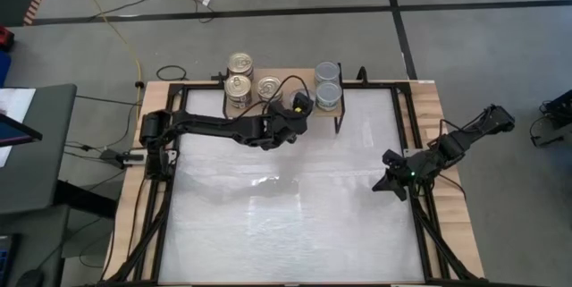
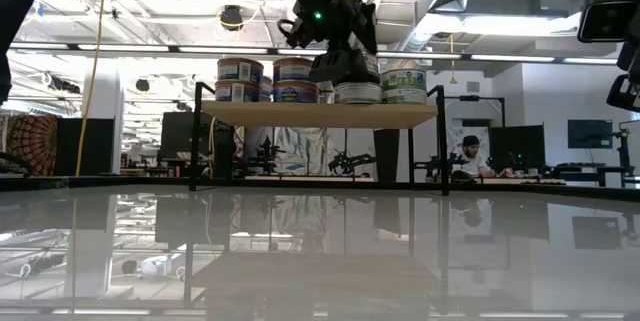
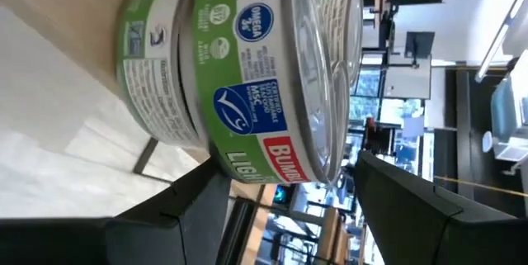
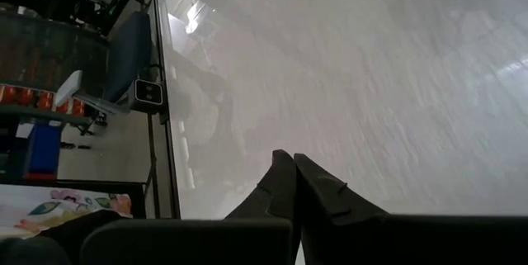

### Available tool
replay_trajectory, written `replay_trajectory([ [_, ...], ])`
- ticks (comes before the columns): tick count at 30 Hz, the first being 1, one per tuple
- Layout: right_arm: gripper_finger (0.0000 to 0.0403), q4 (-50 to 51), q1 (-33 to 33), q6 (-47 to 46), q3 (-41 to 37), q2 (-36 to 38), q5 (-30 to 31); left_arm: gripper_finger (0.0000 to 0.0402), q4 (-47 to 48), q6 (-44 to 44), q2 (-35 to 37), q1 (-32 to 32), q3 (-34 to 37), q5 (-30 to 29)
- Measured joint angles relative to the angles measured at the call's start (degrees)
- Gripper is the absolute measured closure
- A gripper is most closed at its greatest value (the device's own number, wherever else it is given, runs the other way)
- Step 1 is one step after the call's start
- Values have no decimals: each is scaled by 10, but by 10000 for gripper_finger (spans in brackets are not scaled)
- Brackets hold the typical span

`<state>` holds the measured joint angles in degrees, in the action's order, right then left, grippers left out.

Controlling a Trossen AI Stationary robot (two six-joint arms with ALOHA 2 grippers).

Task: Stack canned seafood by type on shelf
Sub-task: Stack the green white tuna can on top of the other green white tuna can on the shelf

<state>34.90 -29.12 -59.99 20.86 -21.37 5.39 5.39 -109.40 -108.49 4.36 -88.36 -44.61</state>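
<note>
Light-wood shelf [image 2: 318, 114] on thin black legs, standing at the far edge of the white tabletop [image 1: 286, 206]. On it, tins in stacks of two: blue-labelled, gold-lidded cans [image 2: 240, 79] toward the left end, green-labelled, silver-lidded cans [image 2: 404, 85] toward the right end.

Left gripper [image 1: 298, 108] over the middle of the shelf, fingers apart, one above the lid and one at the lower rim of the upper tin in a green-labelled stack seen close up in its wrist view: upper tin [image 3: 272, 75] with a plain silver lid, seated on a second tin [image 3: 153, 67]. Fingers [image 3: 177, 207] at the upper tin's top and bottom; contact or a gap, cannot tell.

Right gripper [image 1: 391, 182] low over the tabletop near its right edge, well apart from the shelf, fingers [image 4: 285, 186] pressed together on nothing.
</note>
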Motion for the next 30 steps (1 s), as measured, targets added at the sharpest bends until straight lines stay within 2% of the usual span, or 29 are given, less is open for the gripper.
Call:
replay_trajectory([
  [6,377,0,0,-1,0,0,0,156,0,24,0,4,0,60],
  [20,377,0,0,-1,0,0,1,157,29,37,0,7,0,69],
  [24,377,0,0,0,0,0,1,157,25,44,0,2,0,89],
  [26,377,0,0,-1,0,0,1,157,22,68,0,-1,0,104],
  [30,377,0,0,-1,0,0,1,157,-2,182,0,-10,0,127],
])
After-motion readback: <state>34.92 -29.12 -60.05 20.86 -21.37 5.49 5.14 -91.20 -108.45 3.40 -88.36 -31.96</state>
